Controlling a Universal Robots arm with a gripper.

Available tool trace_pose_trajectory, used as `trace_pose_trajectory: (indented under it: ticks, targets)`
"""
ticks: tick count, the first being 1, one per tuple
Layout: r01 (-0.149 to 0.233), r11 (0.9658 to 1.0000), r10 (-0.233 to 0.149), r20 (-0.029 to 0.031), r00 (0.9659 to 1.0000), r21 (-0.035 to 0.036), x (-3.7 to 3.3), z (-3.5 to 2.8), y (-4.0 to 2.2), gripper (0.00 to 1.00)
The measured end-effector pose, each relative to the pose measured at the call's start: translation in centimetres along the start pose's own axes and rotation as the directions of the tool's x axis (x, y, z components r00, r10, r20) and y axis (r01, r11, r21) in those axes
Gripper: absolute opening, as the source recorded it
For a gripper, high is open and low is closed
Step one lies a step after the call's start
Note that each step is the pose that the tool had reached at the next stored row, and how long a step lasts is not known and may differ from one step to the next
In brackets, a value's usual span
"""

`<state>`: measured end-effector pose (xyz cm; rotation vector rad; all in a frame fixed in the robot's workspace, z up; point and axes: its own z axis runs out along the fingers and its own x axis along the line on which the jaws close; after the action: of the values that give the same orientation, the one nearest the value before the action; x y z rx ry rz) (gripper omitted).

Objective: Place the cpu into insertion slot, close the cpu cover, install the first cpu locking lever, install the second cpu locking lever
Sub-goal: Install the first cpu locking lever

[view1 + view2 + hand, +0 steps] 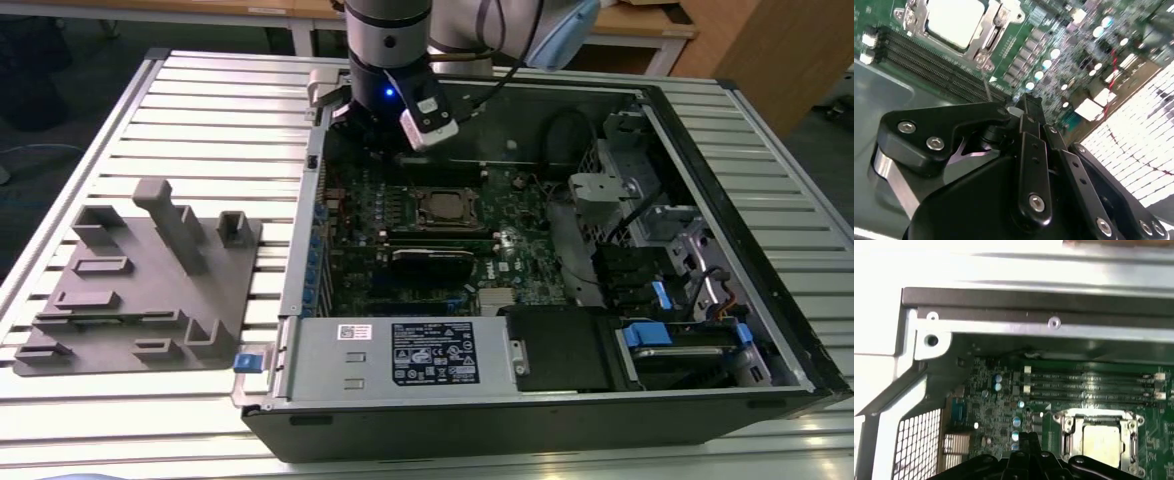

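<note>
The cpu (1100,440) has a dull, matt silver metal top, and the cpu cover (1068,432) framing it is shinier bare metal. The circuit board (994,410) is glossy green. The gripper (1026,102) is matt black with bright screws. In the exterior view, at nine o'clock of the case (334,350), a matt grey plastic block (147,290) lies on the ribbed pale metal table (200,110).

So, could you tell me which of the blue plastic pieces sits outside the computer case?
The small blue piece beside the grey fixture, at the exterior view's left; the other blue pieces sit inside the case.

Arm (388,40) held vertical, wrist (387,85) pointing straight down; claw (1026,106), in the second wrist view, black, its fingers (1030,135) drawn together tip against tip.
</note>
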<state>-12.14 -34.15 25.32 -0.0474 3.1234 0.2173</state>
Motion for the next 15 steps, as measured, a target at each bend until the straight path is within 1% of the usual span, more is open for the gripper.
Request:
trace_pose_trajectory:
  ticks: [1, 2, 3, 5, 7, 8, 15]
  targets:
    - [0.000, 0.9999, 0.000, 0.0005, 1.0000, -0.0135, 0.00, 0.00, 0.00, 0.11]
    - [0.000, 0.9997, 0.000, 0.0009, 1.0000, -0.0251, 0.01, 0.00, 0.00, 0.11]
    - [0.000, 0.9995, 0.000, 0.0012, 1.0000, -0.0326, 0.01, 0.00, 0.00, 0.11]
    - [0.000, 0.9994, 0.000, 0.0011, 1.0000, -0.0340, 0.01, -0.01, 0.00, 0.11]
    - [0.000, 0.9992, 0.000, 0.0014, 1.0000, -0.0397, 0.02, 0.00, 0.00, 0.11]
    - [0.000, 0.9991, 0.000, 0.0015, 1.0000, -0.0415, 0.02, 0.02, 0.06, 0.11]
    - [0.000, 0.9990, 0.000, 0.0016, 1.0000, -0.0451, 0.11, 0.23, 0.58, 0.11]
